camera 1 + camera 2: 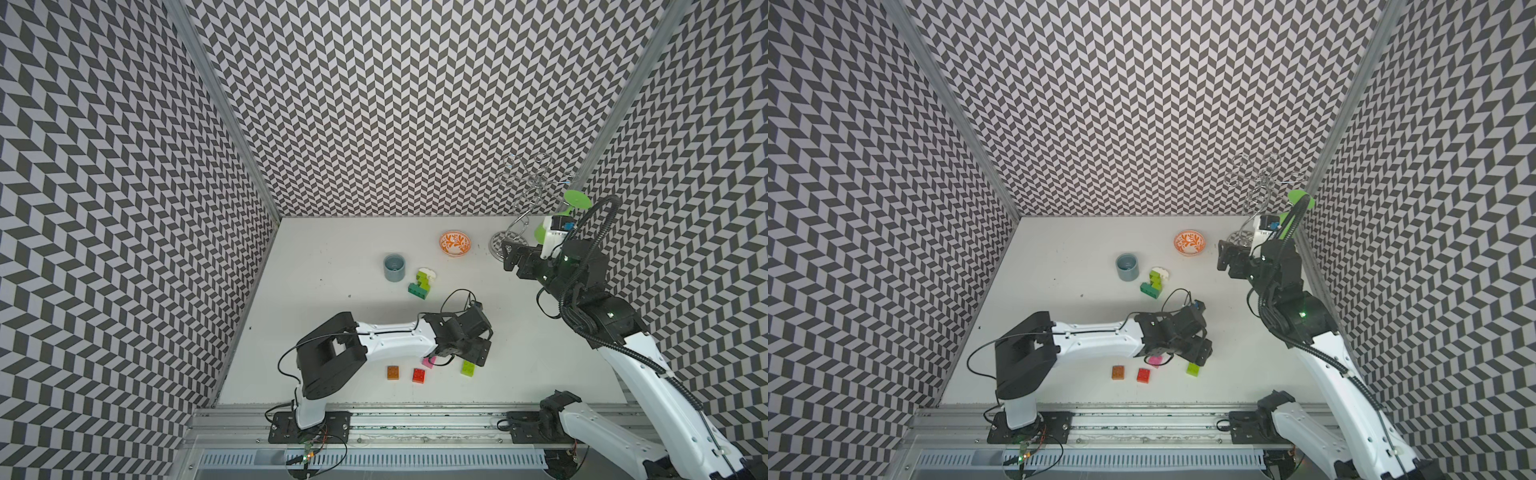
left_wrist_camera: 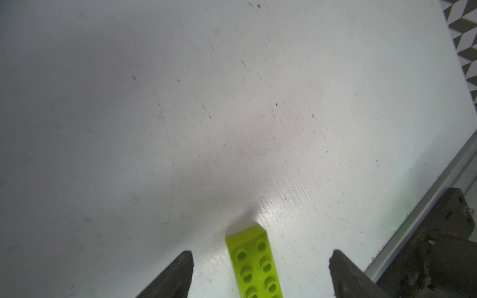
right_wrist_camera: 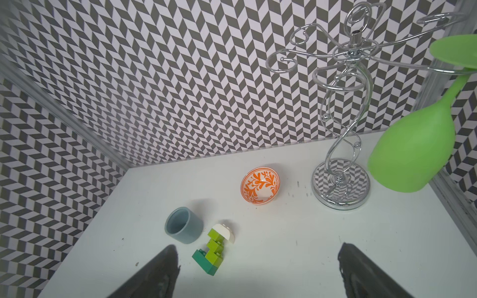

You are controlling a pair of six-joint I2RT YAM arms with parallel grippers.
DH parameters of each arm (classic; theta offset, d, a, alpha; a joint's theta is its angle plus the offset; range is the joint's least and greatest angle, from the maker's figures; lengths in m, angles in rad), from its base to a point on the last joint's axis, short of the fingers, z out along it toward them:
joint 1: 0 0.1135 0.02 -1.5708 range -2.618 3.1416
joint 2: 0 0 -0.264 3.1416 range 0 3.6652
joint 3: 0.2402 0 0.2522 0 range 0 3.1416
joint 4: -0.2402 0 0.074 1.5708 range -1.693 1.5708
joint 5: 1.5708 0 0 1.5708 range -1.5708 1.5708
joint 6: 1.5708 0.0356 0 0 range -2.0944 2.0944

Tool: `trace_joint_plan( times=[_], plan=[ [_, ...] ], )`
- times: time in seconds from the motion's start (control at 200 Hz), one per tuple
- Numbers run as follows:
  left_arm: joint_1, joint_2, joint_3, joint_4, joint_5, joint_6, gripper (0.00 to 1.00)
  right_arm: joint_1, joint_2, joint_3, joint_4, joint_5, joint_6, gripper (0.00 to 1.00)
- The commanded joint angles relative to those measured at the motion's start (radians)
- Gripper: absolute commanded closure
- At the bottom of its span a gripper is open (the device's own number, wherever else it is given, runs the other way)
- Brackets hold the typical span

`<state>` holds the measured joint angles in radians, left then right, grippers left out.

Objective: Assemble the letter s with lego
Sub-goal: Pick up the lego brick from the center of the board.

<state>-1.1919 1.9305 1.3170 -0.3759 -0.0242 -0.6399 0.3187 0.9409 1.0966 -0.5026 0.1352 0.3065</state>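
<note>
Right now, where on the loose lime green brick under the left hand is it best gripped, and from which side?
Probably across its two long side walls, from straight above. The lime green brick lies flat, studs up, and its long axis runs between the open fingers of the left hand, which flank it without touching.

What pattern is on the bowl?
Bowl: orange leaf swirls on white; clearest in right wrist view.

Walls (image 1: pixel 415 104): 3 around you, grey-and-white chevron.
Table (image 1: pixel 332 257): white, scuffed, specked.
Rail (image 1: pixel 415 411): aluminium, along your near edge.
Light: soft glare on the table.
</note>
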Motion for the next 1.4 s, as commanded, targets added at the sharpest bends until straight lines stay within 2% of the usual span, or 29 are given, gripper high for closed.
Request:
trace_joint_plan(
  times=[0.0,0.105,0.205,0.341,0.736,0.871,1.007,1.197,1.337,1.397],
  plan=[
    [-0.004,0.042,0.047,-0.090,-0.020,0.022,0.15,-0.006,-0.024,-0.008,-0.037,0.023,-0.009,0.03],
    [-0.005,0.094,0.092,-0.151,-0.026,0.036,0.15,-0.007,-0.026,-0.020,-0.039,0.010,-0.013,0.03],
    [-0.009,0.129,0.115,-0.188,-0.016,0.047,0.23,-0.009,-0.025,-0.033,-0.037,0.006,-0.015,0.03],
    [-0.029,0.151,0.134,-0.221,-0.010,0.063,0.27,-0.010,-0.024,-0.048,-0.030,-0.002,-0.017,0.03],
    [-0.087,0.190,0.194,-0.336,-0.051,0.074,0.28,-0.010,-0.022,-0.061,-0.022,-0.016,-0.014,0.03],
    [-0.095,0.214,0.215,-0.368,-0.071,0.078,0.38,-0.011,-0.025,-0.062,-0.020,-0.019,-0.012,0.04],
    [-0.095,0.220,0.225,-0.388,-0.097,0.081,0.54,-0.012,-0.027,-0.061,-0.020,-0.017,-0.014,0.04],
    [-0.090,0.181,0.238,-0.424,-0.170,0.121,0.66,-0.012,-0.036,-0.062,-0.012,-0.030,-0.021,0.06],
    [-0.040,0.078,0.214,-0.422,-0.201,0.239,0.76,-0.011,-0.055,-0.079,0.021,-0.081,-0.054,0.08],
    [0.006,0.001,0.179,-0.385,-0.196,0.359,0.83,-0.011,-0.074,-0.099,0.049,-0.101,-0.072,0.10]
  ],
)
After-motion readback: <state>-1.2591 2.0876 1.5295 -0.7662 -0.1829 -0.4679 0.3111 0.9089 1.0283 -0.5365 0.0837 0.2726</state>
